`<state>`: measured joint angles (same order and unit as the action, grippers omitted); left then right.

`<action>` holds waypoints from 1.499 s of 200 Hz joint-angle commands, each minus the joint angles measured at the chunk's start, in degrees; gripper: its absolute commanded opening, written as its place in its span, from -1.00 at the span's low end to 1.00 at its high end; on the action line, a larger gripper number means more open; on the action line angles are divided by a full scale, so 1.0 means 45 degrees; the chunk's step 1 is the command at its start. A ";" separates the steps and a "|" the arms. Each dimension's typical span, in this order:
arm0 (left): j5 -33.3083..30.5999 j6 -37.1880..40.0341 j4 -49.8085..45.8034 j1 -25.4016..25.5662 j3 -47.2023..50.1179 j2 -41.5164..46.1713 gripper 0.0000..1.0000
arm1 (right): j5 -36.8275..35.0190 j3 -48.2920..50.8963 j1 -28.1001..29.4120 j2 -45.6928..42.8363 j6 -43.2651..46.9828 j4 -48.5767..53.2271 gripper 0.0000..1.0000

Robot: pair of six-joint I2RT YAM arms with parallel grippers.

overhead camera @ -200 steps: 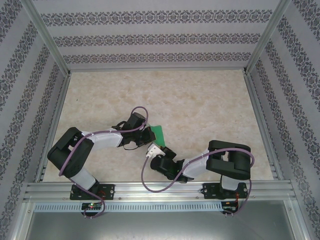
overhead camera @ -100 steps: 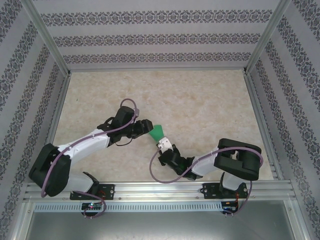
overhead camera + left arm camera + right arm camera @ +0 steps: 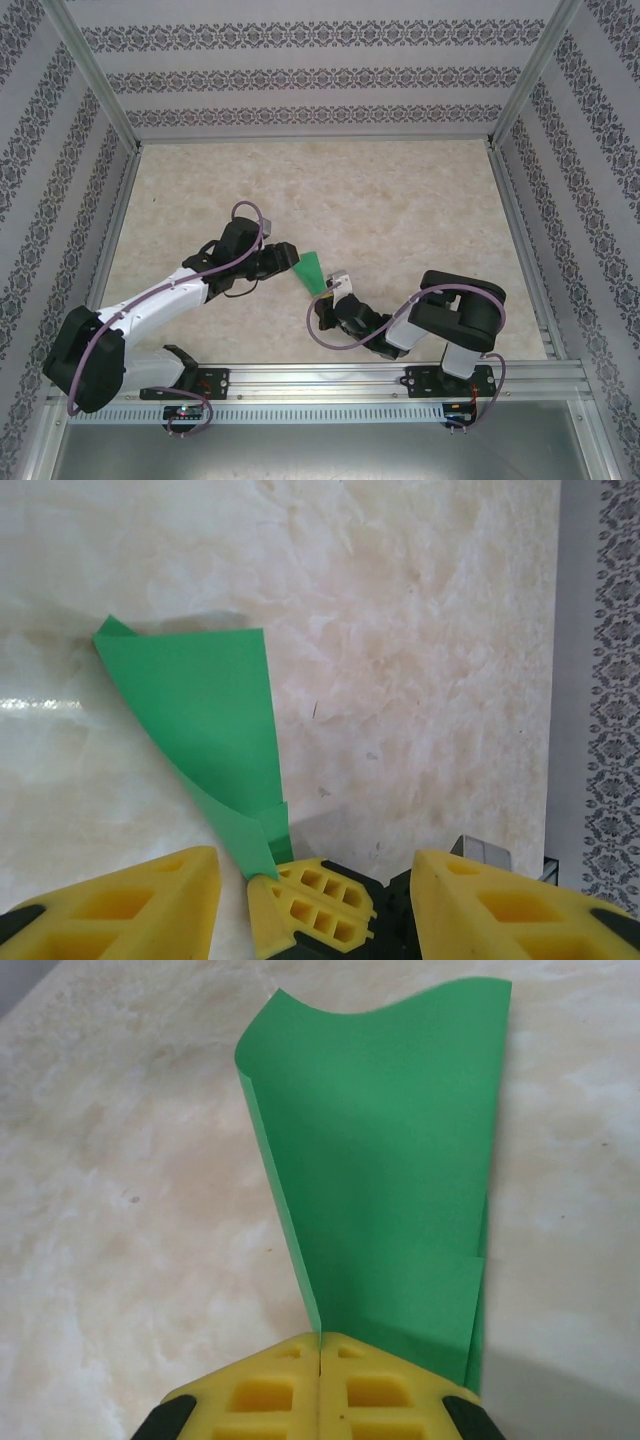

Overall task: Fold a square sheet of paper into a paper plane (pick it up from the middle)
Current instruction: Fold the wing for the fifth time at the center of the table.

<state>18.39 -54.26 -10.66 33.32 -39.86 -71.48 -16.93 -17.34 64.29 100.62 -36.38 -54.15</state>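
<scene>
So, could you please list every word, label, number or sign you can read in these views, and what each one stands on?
None can be read here.
The green paper is plain, without print.
The right gripper holding it shows bare yellow, no label.
The wall bears only a repeating ornament, no letters.
The small board at the left arm's base is too small to read.

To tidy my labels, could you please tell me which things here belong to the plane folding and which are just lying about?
Job: green paper, pinched in the shut right claw; open left claw beside it.
Just there: table, patterned walls, metal frame.
</scene>
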 commanded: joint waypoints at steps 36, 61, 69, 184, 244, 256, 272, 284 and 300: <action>0.0850 -0.0026 0.0884 -0.0115 0.0150 -0.0604 0.00 | 0.1428 0.0380 -0.0660 -0.0180 -0.2783 -0.1286 -1.00; 0.0902 0.0028 0.1105 -0.0112 0.0205 -0.0677 -0.01 | 0.2203 0.0093 -0.0995 -0.0142 -0.3605 -0.0312 -1.00; 0.0951 0.0026 0.1127 -0.0119 0.0192 -0.0765 -0.03 | 0.2319 0.0187 -0.1086 0.0014 -0.4099 -0.0619 -1.00; 0.0829 -0.0539 0.0218 -0.0114 -0.0765 -0.3402 0.56 | 0.3016 -0.1301 -0.1195 -0.0742 -0.2440 0.3101 -1.00; 0.0813 -0.0679 -0.0008 -0.0119 -0.1425 -0.4522 0.44 | 0.2133 -0.1682 -0.0772 -0.1397 -0.1137 0.4484 -0.92; 0.0838 -0.0604 -0.0077 -0.0115 -0.1535 -0.4684 0.35 | 0.1765 -0.1698 -0.0523 -0.1475 -0.0815 0.4437 -0.90; 0.0883 -0.0512 -0.0122 -0.0116 -0.1613 -0.4864 0.24 | 0.1485 -0.1838 -0.0241 -0.1483 -0.0249 0.4531 -0.87; 0.0949 -0.0414 -0.0152 -0.0109 -0.1671 -0.4997 0.20 | 0.1206 -0.1934 -0.0031 -0.1481 0.0145 0.4648 -0.87; 0.1077 -0.0321 -0.0244 -0.0109 -0.1762 -0.5158 0.19 | 0.0842 -0.1969 0.0163 -0.1536 0.0501 0.4713 -0.86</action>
<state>22.44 -57.04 -9.85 33.32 -45.89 -93.62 -8.95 -24.93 63.59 94.98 -39.11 -34.06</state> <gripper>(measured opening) 0.602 0.071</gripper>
